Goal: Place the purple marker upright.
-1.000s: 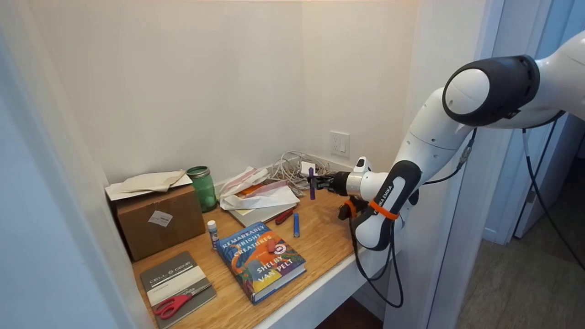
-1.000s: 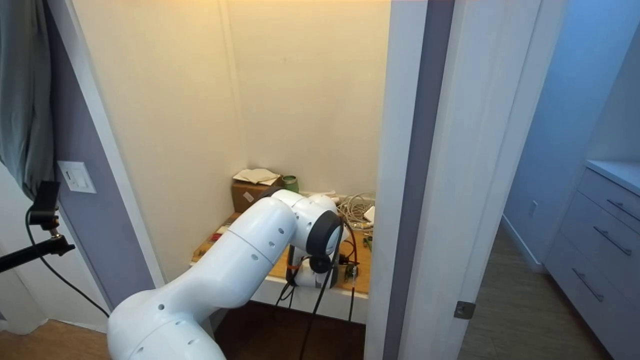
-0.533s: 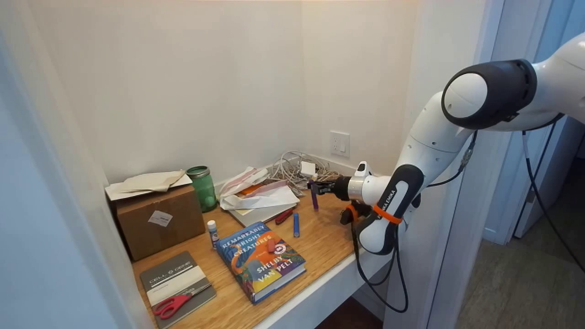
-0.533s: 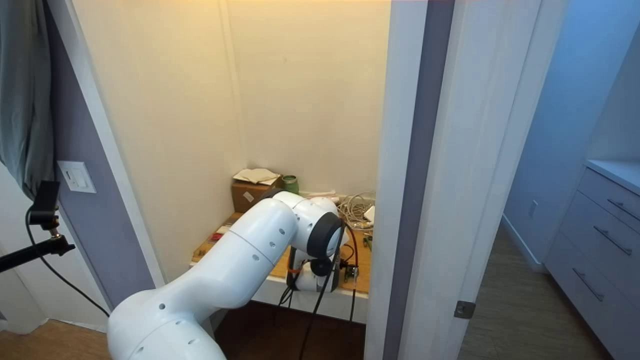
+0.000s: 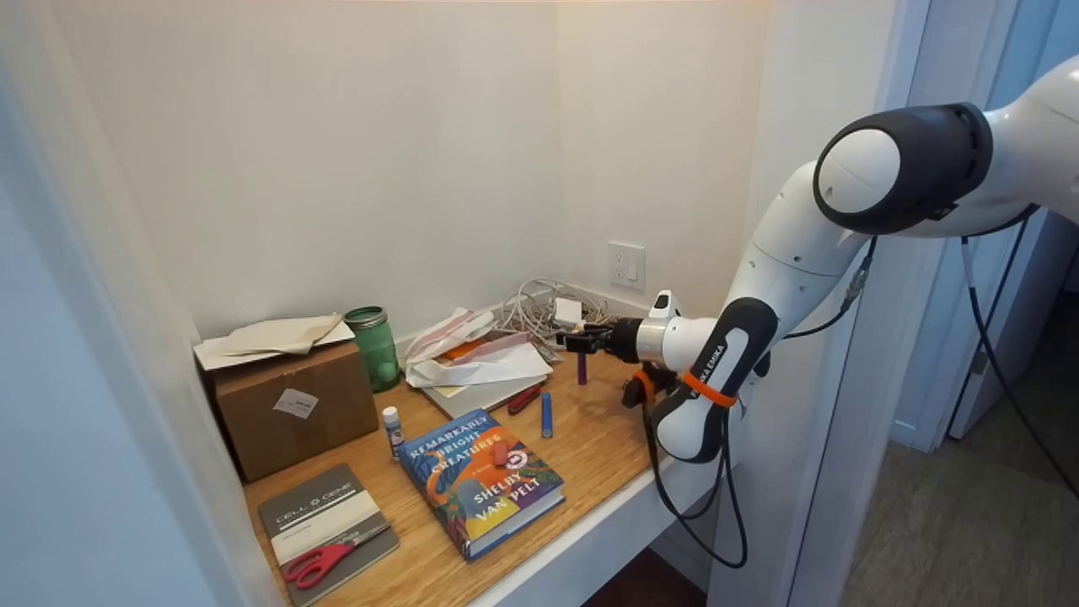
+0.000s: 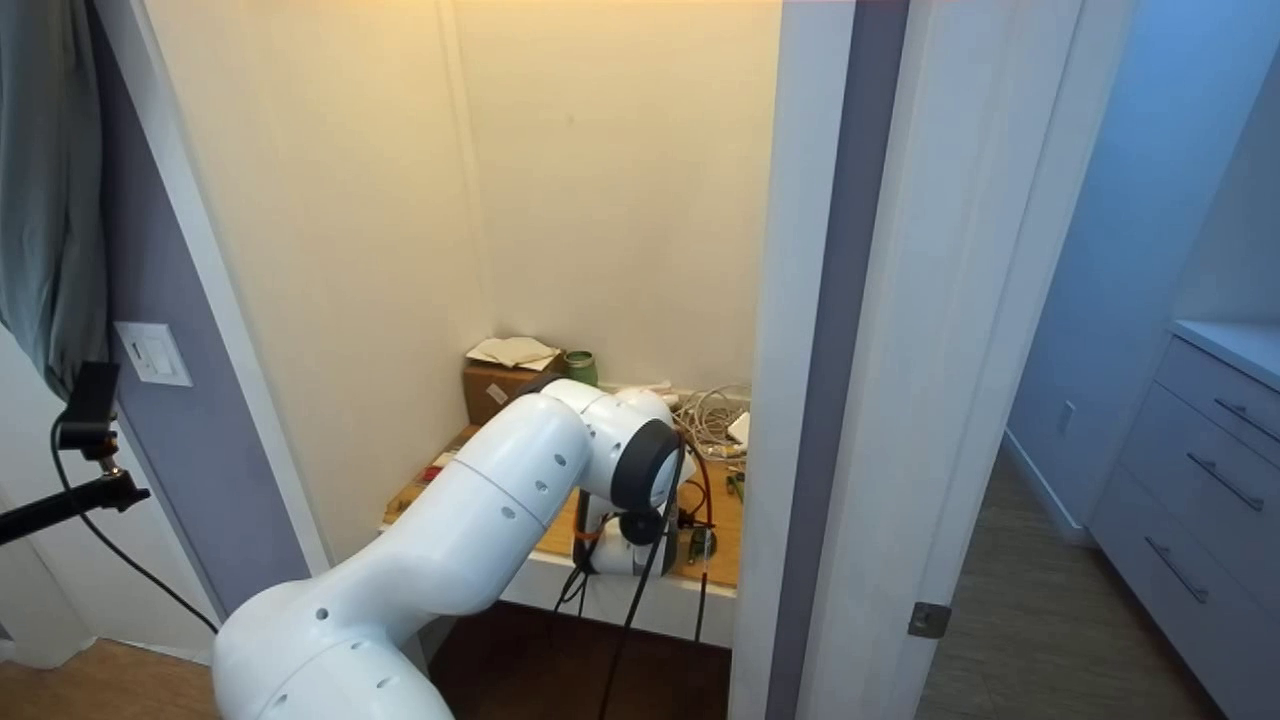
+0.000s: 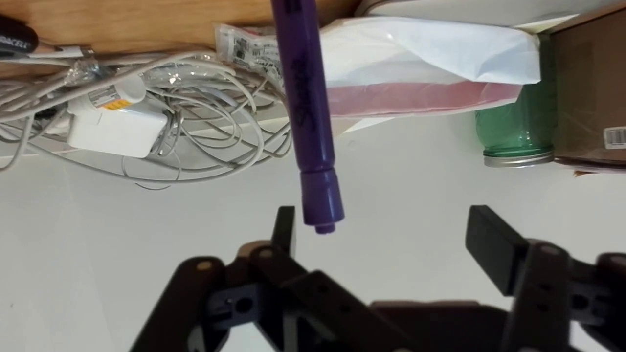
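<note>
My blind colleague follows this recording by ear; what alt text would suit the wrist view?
A purple marker, close to upright and cut off at the picture's top edge, has its visible end between the spread jaws of the open pincer, with a gap on either side. The picture is upside down; the background holds tangled pale cables, white-and-pink wrapping, a green jar and a cardboard box.

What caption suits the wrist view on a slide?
Inverted image: gripper open, upright purple marker ungripped, cables and jar beyond.
</note>
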